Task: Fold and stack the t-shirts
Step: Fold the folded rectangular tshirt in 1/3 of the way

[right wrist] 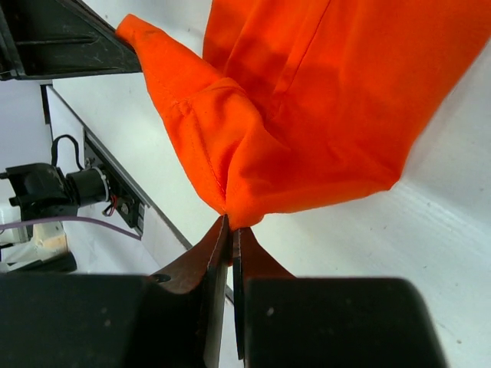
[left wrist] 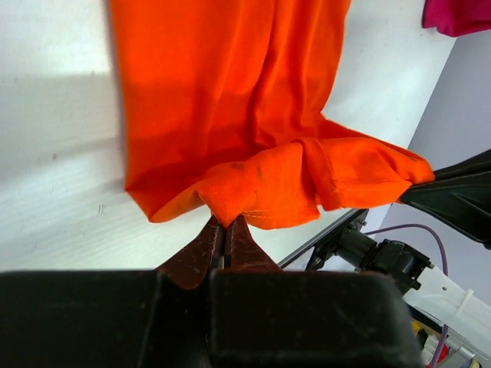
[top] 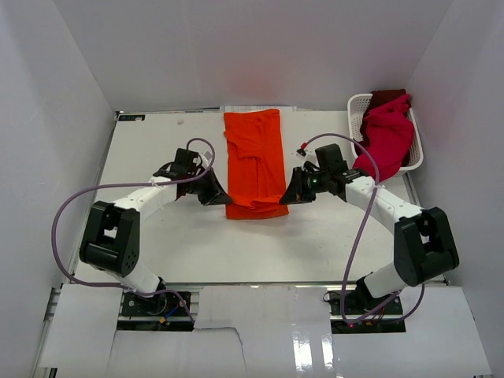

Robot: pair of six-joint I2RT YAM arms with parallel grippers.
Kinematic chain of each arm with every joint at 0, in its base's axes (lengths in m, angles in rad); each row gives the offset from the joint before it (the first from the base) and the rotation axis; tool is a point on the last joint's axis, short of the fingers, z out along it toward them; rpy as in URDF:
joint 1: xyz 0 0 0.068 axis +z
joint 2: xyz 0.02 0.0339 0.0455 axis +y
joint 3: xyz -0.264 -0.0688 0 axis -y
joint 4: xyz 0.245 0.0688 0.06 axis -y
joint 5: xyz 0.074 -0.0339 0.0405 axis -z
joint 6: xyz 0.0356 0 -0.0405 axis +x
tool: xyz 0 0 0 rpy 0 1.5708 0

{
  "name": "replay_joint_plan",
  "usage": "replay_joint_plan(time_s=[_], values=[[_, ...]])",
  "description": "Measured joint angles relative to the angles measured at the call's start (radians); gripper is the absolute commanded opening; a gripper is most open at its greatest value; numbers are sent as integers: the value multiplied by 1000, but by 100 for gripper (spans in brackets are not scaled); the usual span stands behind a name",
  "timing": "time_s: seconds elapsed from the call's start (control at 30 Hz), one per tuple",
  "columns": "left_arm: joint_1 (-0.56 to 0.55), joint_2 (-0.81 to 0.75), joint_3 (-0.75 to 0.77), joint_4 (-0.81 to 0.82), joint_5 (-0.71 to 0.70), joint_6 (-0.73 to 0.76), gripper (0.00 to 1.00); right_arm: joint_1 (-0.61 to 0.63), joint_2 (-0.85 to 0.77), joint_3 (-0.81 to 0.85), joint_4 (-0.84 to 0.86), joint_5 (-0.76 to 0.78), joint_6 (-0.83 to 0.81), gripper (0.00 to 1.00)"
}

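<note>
A bright orange t-shirt [top: 253,161] lies as a long narrow strip down the middle of the table. My left gripper [top: 221,197] is shut on its near left corner [left wrist: 230,201]. My right gripper [top: 284,197] is shut on its near right corner [right wrist: 245,207]. Both corners are lifted a little off the table, so the near hem sags between them. A crimson-magenta t-shirt [top: 387,135] hangs out of the white basket [top: 356,105] at the far right, with a dark red one [top: 387,97] under it.
The basket stands at the table's far right corner against the white wall. A white paper strip [top: 260,107] lies past the far end of the orange t-shirt. Purple cables [top: 71,209] loop beside both arms.
</note>
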Motion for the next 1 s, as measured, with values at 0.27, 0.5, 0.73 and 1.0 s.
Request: replay_joint_plan(time_s=[0.27,0.5,0.73,1.0], values=[[9,120,160,-20,13,32,0,-24,114,75,-9,-4,-35,8],[32,145,216,-42,14,49,0,-44,180,139,-22,-8,-57,8],[43,194,264,-55,14,61,0,-62,246,242,-56,-13,-83,8],[58,269,382,-86,12,78,0,-79,338,390,-102,-15,-106,8]])
